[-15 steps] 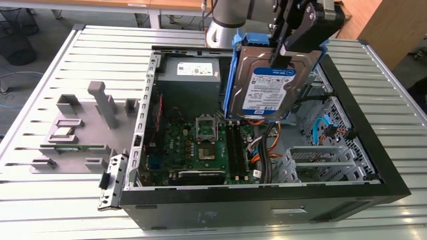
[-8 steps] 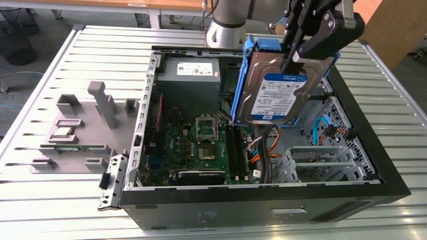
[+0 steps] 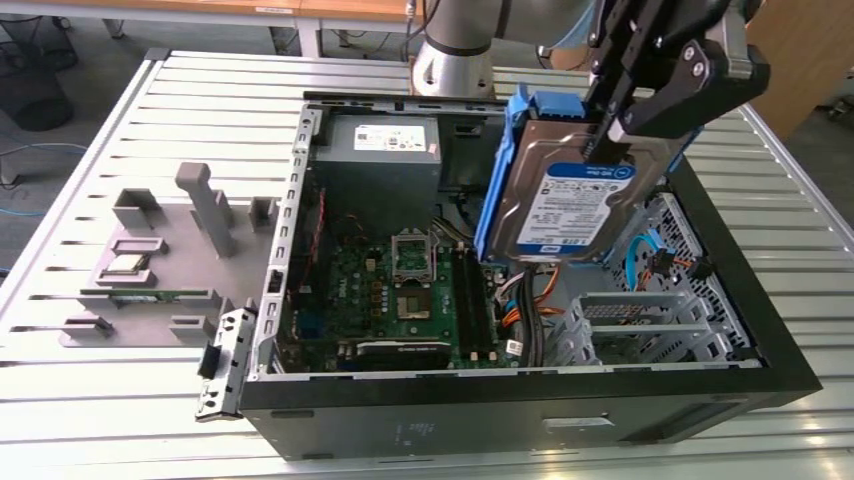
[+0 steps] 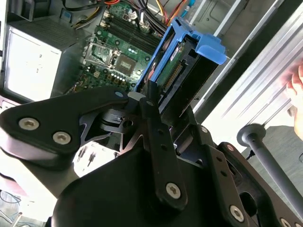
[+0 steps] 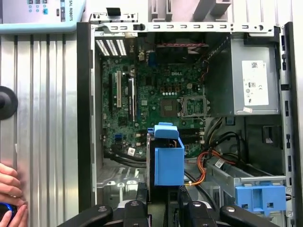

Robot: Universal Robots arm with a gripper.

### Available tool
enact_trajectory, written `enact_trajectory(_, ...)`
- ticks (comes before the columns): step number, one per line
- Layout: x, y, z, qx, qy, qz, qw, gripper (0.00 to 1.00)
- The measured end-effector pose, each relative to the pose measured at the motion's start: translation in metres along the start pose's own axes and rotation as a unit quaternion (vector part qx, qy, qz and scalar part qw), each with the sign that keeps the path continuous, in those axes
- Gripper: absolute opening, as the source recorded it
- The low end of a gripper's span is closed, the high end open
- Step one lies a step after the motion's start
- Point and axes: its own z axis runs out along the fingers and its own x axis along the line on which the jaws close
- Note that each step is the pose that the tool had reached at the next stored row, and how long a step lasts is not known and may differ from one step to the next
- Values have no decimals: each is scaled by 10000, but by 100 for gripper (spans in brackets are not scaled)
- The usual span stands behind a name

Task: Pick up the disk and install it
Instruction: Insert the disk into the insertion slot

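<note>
- The disk (image 3: pixel 567 205) is held in the air above the open computer case (image 3: pixel 507 420). It stands near upright with a slight tilt, its labelled face turned to the exterior view.
- The gripper (image 3: pixel 603 138) is closed onto the disk's upper end, with the fingers drawn in tight and nothing else held.
- The grip at the upper end is judged to leave the lower end free to go down into the case.
- The disk's blue frame (image 5: pixel 169 161) is seen edge-on from above in the first wrist view, over the cables beside the motherboard (image 5: pixel 156 94). It touches no part of the case, so it is judged carried but not yet seated.
- A metal drive cage (image 3: pixel 641 325) lies below the disk, toward the exterior view's right. A bare blue bracket (image 5: pixel 260 198) sits in a bay of the case, apart from the disk.
- In the second wrist view the gripper's own linkage covers the contact line. The fingers (image 4: pixel 151 101) press the disk's labelled face and its back.
- Part of the case interior behind the disk is hidden in the exterior view, and the arm is cut off at the frame edge.
- A person's hand (image 5: pixel 9 184) is cut off at the picture edge, over the slatted table (image 5: pixel 47 118). What it holds cannot be made out.
</note>
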Motion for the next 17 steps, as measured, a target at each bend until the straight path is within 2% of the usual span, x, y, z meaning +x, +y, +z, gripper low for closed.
enact_trajectory(17, 332, -159, -20, 0, -1, 0, 10000, 35)
